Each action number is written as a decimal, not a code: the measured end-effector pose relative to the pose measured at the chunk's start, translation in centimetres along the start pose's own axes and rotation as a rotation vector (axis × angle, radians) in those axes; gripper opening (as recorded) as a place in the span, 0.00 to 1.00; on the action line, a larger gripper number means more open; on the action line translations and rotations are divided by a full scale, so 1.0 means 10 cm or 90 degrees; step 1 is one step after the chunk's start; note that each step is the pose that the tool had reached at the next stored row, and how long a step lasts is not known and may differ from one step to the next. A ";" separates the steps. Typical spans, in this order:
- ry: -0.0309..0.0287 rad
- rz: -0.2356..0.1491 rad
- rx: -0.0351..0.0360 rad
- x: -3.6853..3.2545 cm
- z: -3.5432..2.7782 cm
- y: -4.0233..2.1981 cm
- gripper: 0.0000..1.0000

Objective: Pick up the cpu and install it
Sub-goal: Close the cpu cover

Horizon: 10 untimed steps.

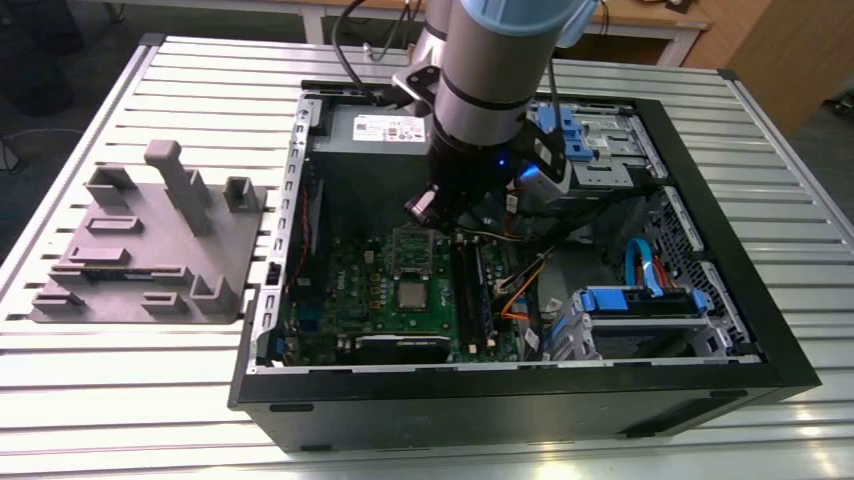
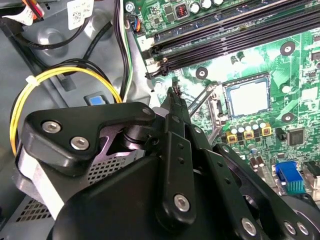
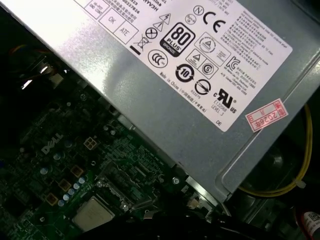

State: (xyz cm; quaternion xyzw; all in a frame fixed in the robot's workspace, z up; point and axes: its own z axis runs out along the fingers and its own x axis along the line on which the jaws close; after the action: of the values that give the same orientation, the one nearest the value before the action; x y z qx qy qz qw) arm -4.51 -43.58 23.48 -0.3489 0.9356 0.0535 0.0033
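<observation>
Your gripper (image 2: 172,95) hangs above the motherboard (image 2: 280,70) inside the open case (image 1: 534,400) (jaws shut, holding nothing); the cpu (image 2: 248,98) sits in its socket, apart from the gripper

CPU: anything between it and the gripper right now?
Yes, the socket's open metal cover frame. The cpu lies flat in its socket on the motherboard, top uncovered in both wrist views. The gripper hangs above the board beside the socket, apart from the chip.

The chip (image 2: 248,98) has a pale, smooth metal top with a dull sheen. The gripper (image 2: 176,95) is matt black metal with shiny screws.
</observation>
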 end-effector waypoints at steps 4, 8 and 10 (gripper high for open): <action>0.0014 -0.006 0.0009 0.008 -0.007 0.008 0.10; 0.0019 -0.009 0.0008 0.009 -0.018 0.010 0.10; 0.0019 -0.010 0.0007 0.009 -0.023 0.011 0.10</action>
State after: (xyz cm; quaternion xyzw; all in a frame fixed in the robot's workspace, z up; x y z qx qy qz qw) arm -4.64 -43.58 23.71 -0.3565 0.9328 0.0524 0.0025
